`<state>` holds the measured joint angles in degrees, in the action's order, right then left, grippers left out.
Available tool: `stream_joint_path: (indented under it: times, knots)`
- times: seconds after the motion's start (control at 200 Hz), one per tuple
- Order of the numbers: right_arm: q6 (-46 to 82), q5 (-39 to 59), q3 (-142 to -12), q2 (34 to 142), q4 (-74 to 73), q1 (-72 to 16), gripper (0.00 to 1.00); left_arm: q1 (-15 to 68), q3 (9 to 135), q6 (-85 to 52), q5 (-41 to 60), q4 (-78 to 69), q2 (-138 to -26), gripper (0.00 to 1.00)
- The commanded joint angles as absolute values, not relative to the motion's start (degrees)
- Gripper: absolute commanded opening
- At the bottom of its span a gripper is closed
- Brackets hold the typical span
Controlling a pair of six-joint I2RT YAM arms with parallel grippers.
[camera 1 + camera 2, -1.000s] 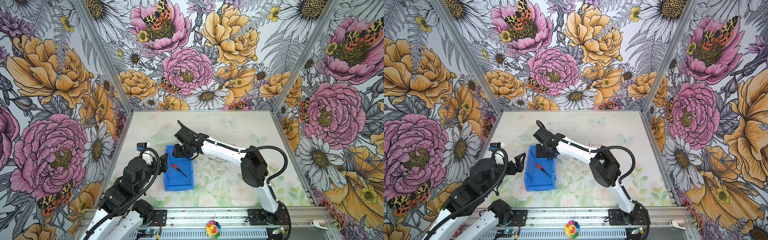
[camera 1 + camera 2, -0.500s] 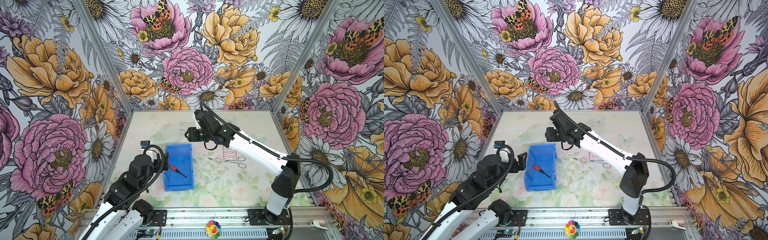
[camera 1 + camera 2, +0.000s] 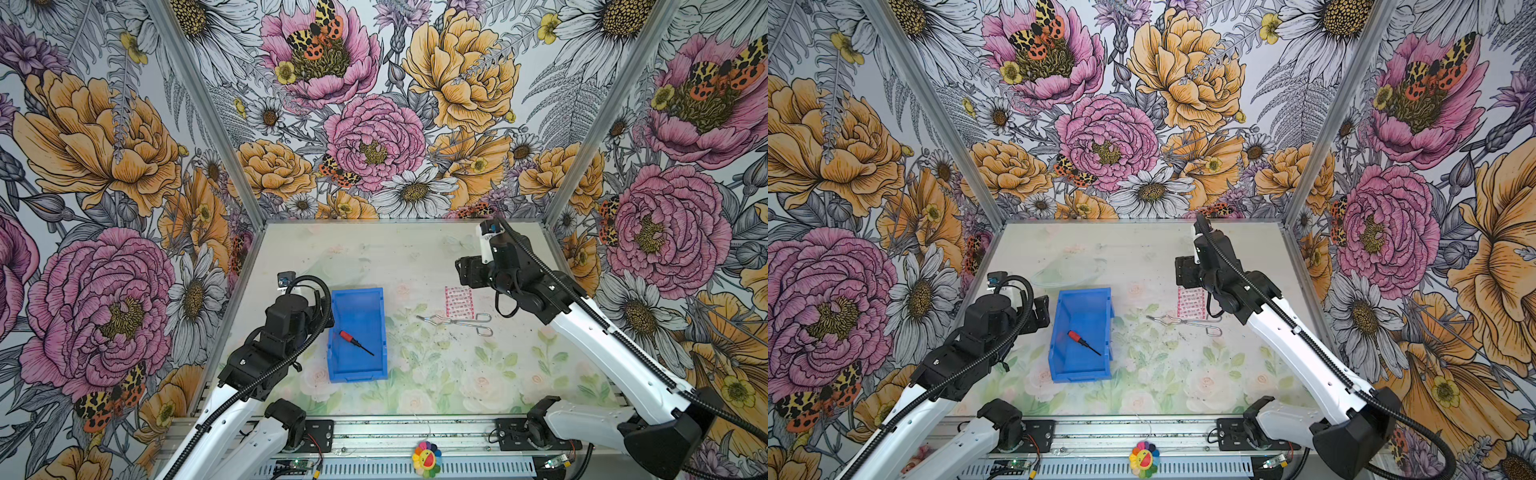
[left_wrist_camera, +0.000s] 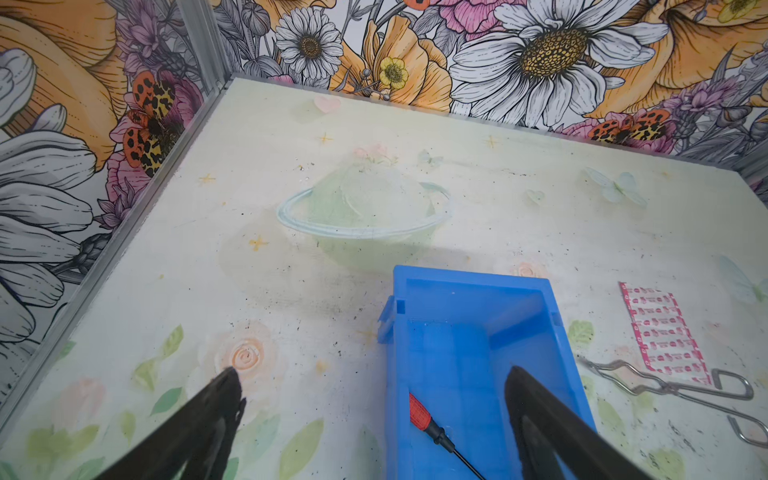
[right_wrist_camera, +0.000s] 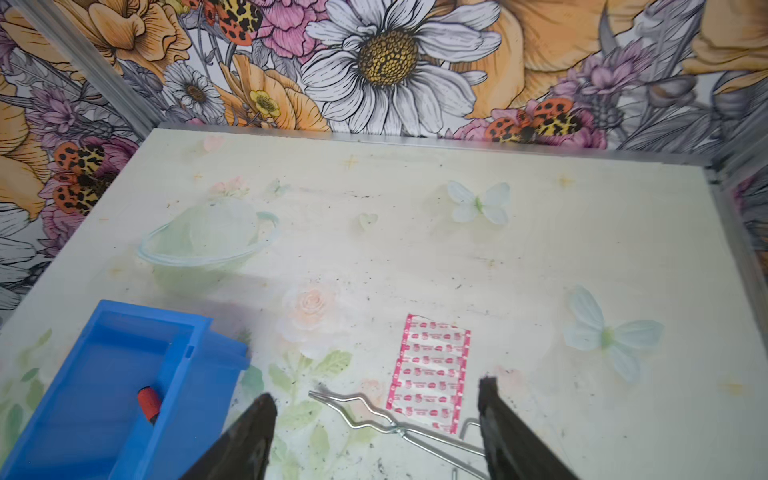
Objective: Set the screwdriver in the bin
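Right claw [image 5: 376, 395] back, far from bin [image 3: 357, 374]

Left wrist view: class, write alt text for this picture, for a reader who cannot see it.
A small red-handled screwdriver lies inside a blue bin on a pale floral table. The left gripper is open and empty, its black fingers framing the foreground. Silver wire tongs and a pink-printed strip lie on the table beside the bin.

Silver wire tongs [image 5: 398, 429] lie beside a pink strip [image 5: 428, 370], perhaps plasters.
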<state>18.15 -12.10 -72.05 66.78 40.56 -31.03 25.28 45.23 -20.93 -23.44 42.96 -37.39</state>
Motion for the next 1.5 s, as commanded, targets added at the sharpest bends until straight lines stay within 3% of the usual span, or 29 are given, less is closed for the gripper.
stream_joint_path:
  times: [0.0, 0.09, 0.13, 0.39, 0.626, 0.856, 1.096, 1.491]
  knots:
    - [10.4, -20.6, -71.3, 62.7, 39.1, -30.9, 0.82, 23.9, 44.7, -25.0, -27.0, 40.1, -37.4, 0.99]
    - [9.0, -24.3, -68.9, 61.7, 37.4, -30.2, 0.88, 21.8, 43.8, -26.5, -27.7, 38.9, -38.0, 0.99]
    - [9.7, -24.9, -67.3, 60.8, 36.0, -29.1, 0.99, 20.3, 43.5, -26.2, -27.2, 37.8, -38.4, 0.99]
    - [13.4, -33.6, -55.7, 56.2, 26.7, -20.1, 0.99, 5.0, 37.7, -18.1, -20.1, 22.0, -42.1, 0.99]
    - [19.5, -33.7, -45.4, 57.3, 18.6, -11.3, 1.00, -7.9, 33.0, -17.8, -13.4, 9.7, -52.0, 0.99]
    - [20.8, -24.9, -38.7, 62.5, 9.9, -1.1, 0.99, -10.3, 29.8, -9.4, -16.9, -2.1, -60.0, 0.98]
    - [16.7, -22.7, -38.4, 67.0, 1.8, 0.2, 0.99, -12.2, 26.9, -7.9, -15.3, -13.7, -66.9, 0.99]
    - [12.4, -21.8, -37.9, 70.6, -1.4, 0.4, 0.99, -12.2, 27.9, -7.7, -13.8, -15.6, -70.7, 0.99]
